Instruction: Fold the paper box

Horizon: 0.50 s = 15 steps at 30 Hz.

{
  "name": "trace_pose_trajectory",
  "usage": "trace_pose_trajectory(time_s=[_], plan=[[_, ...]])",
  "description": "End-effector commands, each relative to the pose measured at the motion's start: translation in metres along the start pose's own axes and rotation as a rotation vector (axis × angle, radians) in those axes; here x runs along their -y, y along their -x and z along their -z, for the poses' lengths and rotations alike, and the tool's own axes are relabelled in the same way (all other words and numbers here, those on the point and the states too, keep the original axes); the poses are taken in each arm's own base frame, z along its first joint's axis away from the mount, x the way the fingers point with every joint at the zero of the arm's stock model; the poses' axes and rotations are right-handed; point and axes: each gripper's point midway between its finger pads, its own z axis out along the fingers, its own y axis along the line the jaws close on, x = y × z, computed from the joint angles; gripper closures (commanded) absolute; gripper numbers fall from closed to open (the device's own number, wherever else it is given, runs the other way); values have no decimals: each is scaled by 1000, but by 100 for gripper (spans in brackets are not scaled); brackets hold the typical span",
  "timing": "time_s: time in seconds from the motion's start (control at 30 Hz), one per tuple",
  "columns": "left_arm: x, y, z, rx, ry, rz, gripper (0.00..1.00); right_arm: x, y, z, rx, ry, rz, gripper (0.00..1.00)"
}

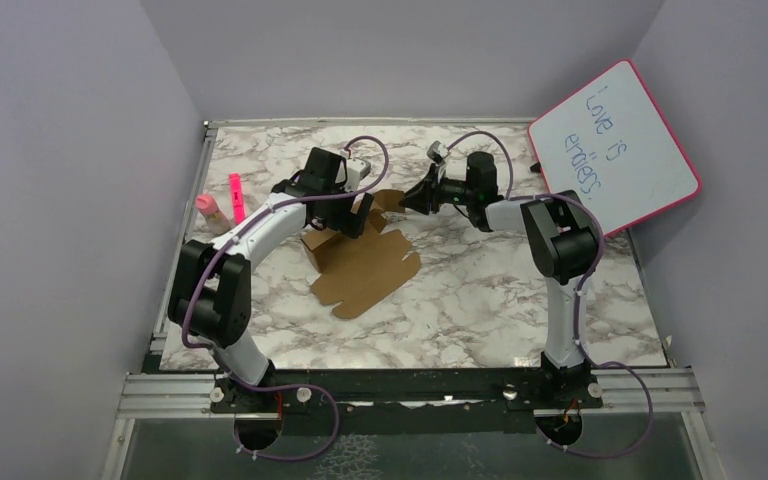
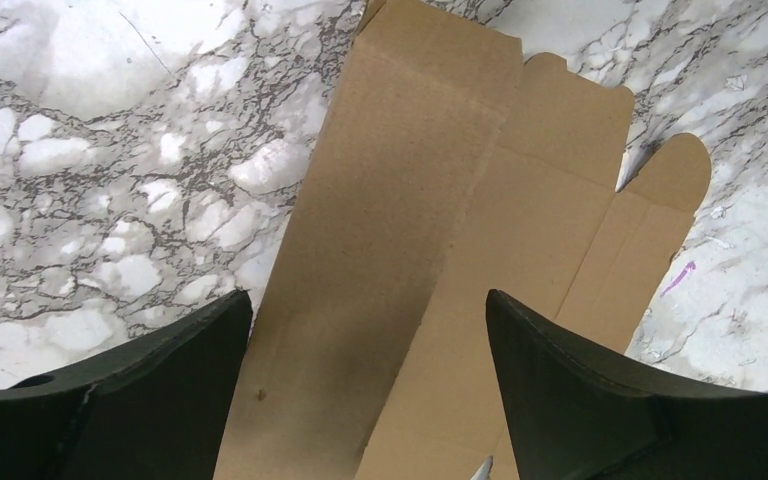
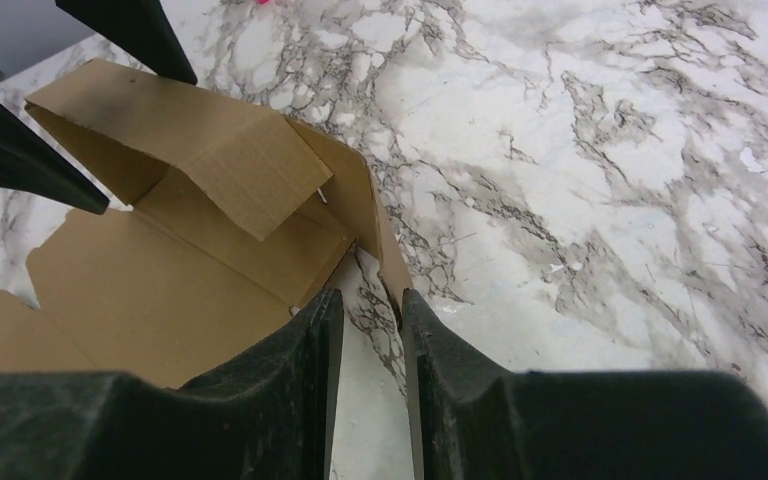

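Centrally on the table (image 1: 520, 310) lies the paper box (image 1: 365, 268): light cardboard, stiff in panels, weak at creases. Your left gripper (image 2: 370, 300) hangs released over its 10 o'clock panel. Your right gripper (image 3: 373, 300), jaws nearly together at 1 o'clock, meets a flap (image 3: 385, 250) edge, grasp uncertain; pinch flaps near creases.

1. So the left arm (image 1: 260, 222) and right arm (image 1: 560, 320) are white shells with chunky black joint housings.
2. A purple cable (image 1: 337, 425) loops loosely along each one.
3. The left gripper (image 2: 368, 295) and right gripper (image 3: 371, 295) have matte black wedge fingers, tapering to tips.
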Motion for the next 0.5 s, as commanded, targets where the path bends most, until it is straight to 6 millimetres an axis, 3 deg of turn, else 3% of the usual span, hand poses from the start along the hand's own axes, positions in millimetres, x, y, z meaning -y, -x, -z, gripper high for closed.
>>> trace_pose_trajectory(time_s=[0.0, 0.23, 0.47], plan=[[6, 12, -1, 26, -57, -11, 16, -7, 2, -2, 8, 56, 34, 70], [10, 9, -2, 21, -83, 0, 25, -13, 0, 2, -10, 41, 33, 82], [10, 4, -4, 7, -73, 35, 32, -16, 10, 6, -10, -90, 60, 91]])
